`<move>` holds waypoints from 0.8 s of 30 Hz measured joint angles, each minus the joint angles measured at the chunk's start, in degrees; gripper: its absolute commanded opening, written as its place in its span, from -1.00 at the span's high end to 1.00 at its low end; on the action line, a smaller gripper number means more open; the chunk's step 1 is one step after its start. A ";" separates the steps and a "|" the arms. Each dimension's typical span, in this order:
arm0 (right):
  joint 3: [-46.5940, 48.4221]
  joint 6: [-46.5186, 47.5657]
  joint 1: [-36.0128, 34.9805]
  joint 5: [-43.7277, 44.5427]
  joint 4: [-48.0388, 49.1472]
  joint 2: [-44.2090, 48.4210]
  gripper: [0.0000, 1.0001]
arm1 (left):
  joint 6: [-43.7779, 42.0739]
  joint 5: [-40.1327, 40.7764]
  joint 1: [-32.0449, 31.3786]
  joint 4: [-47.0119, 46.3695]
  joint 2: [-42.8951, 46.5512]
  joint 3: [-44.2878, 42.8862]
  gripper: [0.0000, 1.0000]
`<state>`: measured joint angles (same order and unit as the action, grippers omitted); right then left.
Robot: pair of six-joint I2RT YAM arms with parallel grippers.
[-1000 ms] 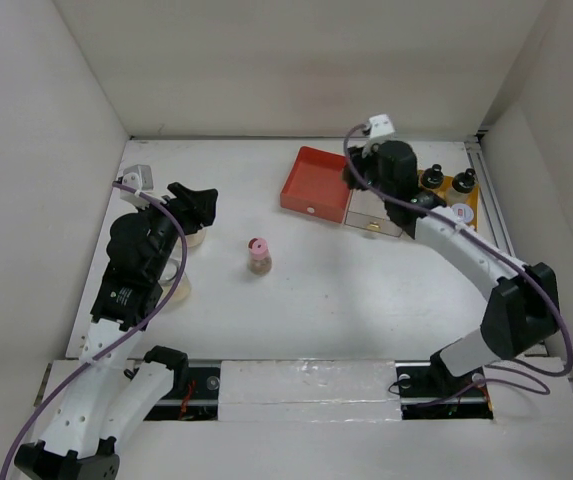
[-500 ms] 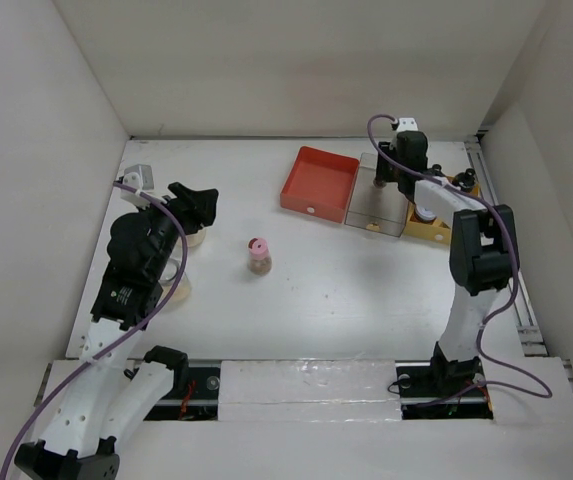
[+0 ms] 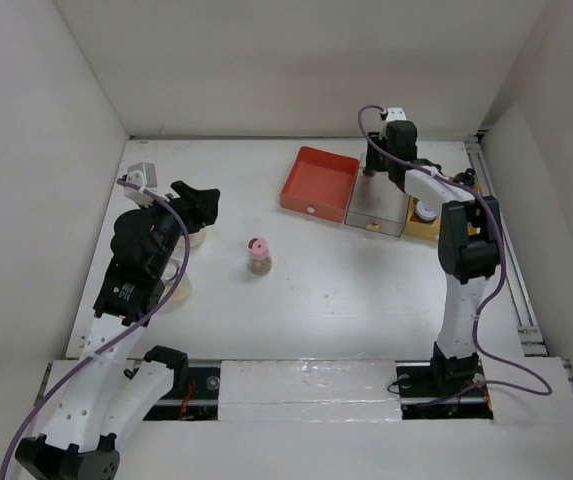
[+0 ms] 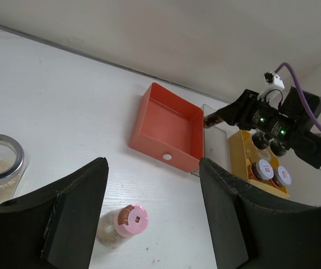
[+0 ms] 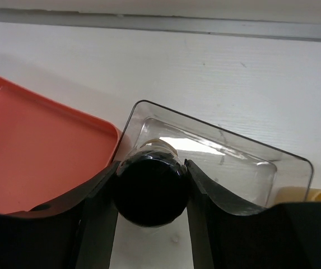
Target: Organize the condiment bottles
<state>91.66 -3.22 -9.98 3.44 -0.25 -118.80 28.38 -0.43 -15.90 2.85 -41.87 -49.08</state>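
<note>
There are three trays: one red tray [image 3: 318, 180], one clear tray [image 3: 374, 208] touching its right side, and one yellow tray [image 4: 240, 159] just beyond the clear one. One pink-lidded bottle [image 3: 257, 248] stands alone, left of the red tray and nearer the arm bases. One black-lidded bottle [image 5: 150, 188] hangs over the clear tray's corner beside the red tray. The yellow tray holds four: two white-lidded bottles [image 4: 264, 168] and two black-topped bottles [image 4: 258, 140]. Two pale-filled jars [image 3: 194, 238] show, partly hidden, well left of the red tray.

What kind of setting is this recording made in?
Likely a lab robot cell, not a kitchen: bare white walls enclose a white table with a red tray, a pink-lidded bottle, and a black-lidded bottle held by the right gripper.
</note>
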 measured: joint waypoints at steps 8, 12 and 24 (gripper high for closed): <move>2.08 0.22 -1.42 1.79 -3.37 -3.06 0.00 | 0.00 0.00 0.00 0.00 -0.17 0.00 -0.23; 3.13 0.46 -1.75 3.21 -4.11 -3.06 -0.30 | 0.00 0.00 0.00 0.00 -0.39 0.00 -0.23; 2.12 1.09 -2.19 4.63 -4.72 -0.59 -0.52 | 0.00 0.00 0.00 0.00 -0.44 0.00 -0.23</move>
<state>93.78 -2.13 -12.16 8.08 -4.97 -119.39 28.38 -0.43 -15.90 2.85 -42.30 -49.08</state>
